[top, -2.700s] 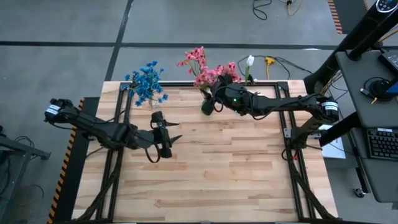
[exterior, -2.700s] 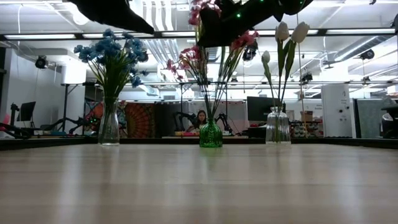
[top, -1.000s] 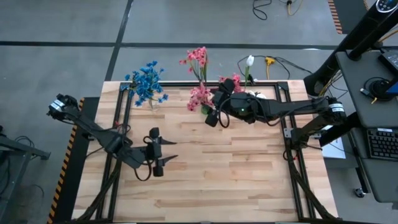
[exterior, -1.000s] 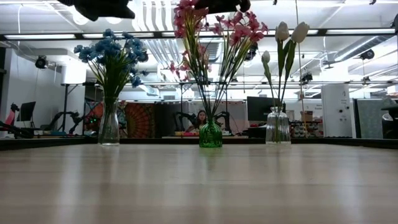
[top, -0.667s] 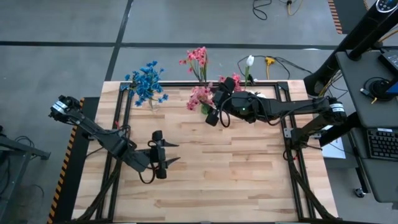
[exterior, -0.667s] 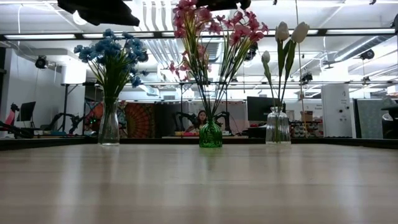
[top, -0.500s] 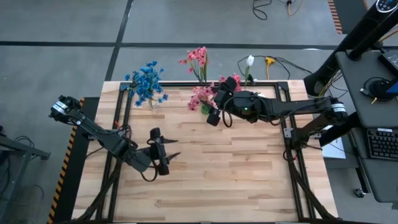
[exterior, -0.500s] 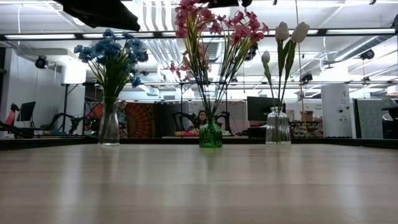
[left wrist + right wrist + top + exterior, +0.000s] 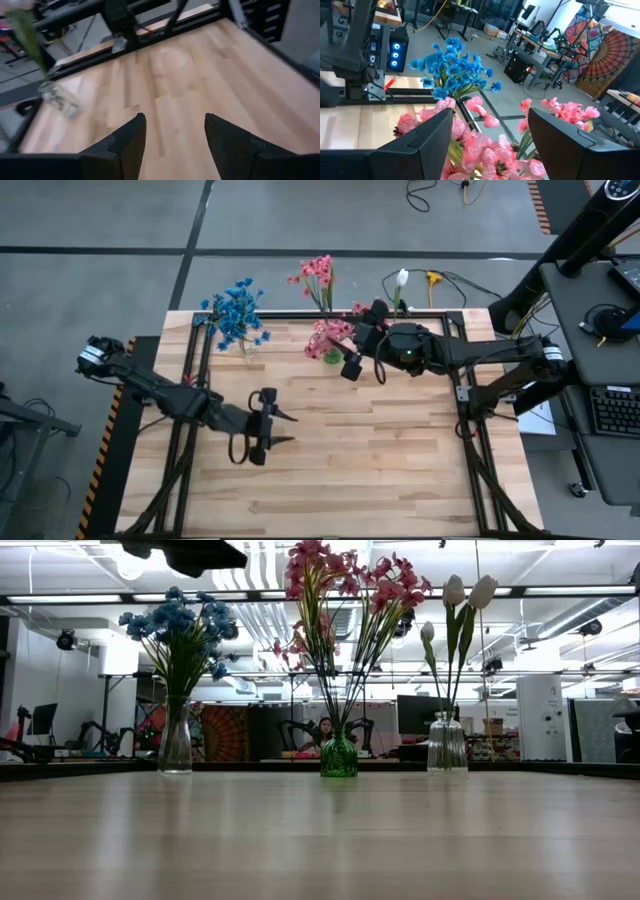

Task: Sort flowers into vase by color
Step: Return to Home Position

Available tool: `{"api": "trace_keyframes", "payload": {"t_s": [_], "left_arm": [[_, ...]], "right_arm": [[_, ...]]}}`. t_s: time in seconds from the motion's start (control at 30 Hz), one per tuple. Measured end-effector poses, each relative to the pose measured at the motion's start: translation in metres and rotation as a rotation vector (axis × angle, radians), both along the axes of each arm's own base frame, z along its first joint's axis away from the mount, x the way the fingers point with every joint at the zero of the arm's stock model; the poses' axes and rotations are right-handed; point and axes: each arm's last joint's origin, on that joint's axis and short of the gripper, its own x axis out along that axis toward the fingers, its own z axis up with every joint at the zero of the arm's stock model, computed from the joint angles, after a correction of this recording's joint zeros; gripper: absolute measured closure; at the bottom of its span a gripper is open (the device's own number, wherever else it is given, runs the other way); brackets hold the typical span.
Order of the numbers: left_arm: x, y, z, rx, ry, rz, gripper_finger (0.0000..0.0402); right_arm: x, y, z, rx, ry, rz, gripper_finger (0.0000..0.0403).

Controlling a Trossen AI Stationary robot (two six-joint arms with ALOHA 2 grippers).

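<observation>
Plainly, left tool (image 9: 283, 427) gapes empty over the bench (image 9: 400, 470); right tool (image 9: 364, 370), spread and empty, sits beside pink flowers (image 9: 322, 337).

Both arms drawn back
Right gripper (image 9: 365, 370) is still at the pink flowers (image 9: 340, 585), but higher; left gripper (image 9: 285, 429) shifting toward 6 o'clock

1. I see a pale wooden table (image 9: 380, 450).
2. On its far edge stand, in a row and well apart, the left clear vase (image 9: 175, 745), green vase (image 9: 339, 756) and right clear vase (image 9: 446, 748).
</observation>
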Motion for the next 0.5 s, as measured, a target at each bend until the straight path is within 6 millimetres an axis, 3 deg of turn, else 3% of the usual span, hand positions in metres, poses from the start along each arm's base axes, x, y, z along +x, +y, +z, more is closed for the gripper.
{"api": "trace_keyframes", "payload": {"t_s": [0.2, 0.37, 0.5], "left_arm": [[-0.030, 0.029, 0.004, 0.032, -0.020, 0.033, 0.0243], [-0.062, 0.039, 0.007, -0.155, -0.174, -0.130, 0.0266], [-0.078, 0.042, -0.016, -0.209, -0.238, -0.153, 0.0282]], "right_arm": [[-0.011, 0.004, 0.006, 0.004, 0.004, 0.010, 0.0149], [-0.021, 0.011, 0.010, 0.034, 0.005, 0.030, 0.0149], [-0.022, 0.019, 0.011, 0.041, 0.000, 0.057, 0.0149]]}}
